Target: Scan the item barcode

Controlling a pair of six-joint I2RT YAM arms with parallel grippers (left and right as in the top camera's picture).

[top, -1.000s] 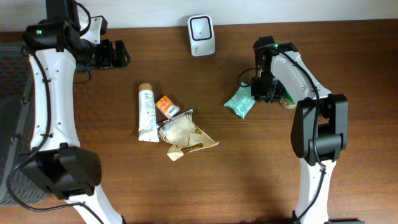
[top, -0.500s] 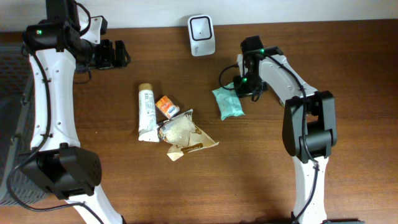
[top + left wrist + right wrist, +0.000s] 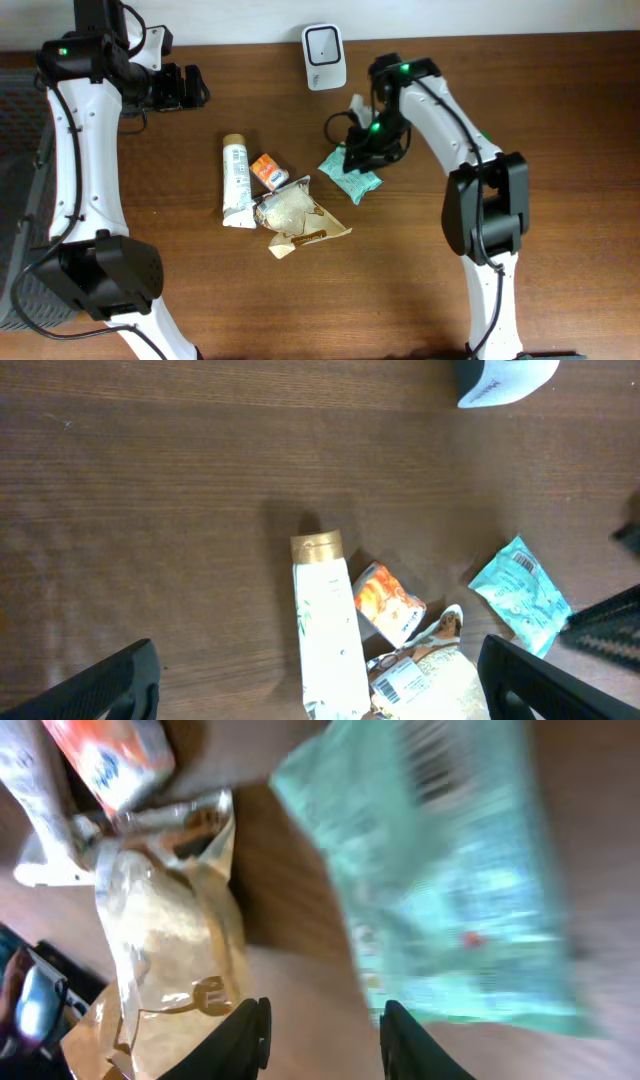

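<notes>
Mock shop checkout: scanner, packaged goods, wooden table

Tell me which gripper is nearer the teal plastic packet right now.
Right. The right gripper is part open at the upper edge of the teal plastic packet. The left gripper is open, far off to the packet's back left and apart from it.

The left arm and right arm are built of white links joined by black housings. A green light is carried on each; black cables are run alongside. The left gripper is black.
</notes>
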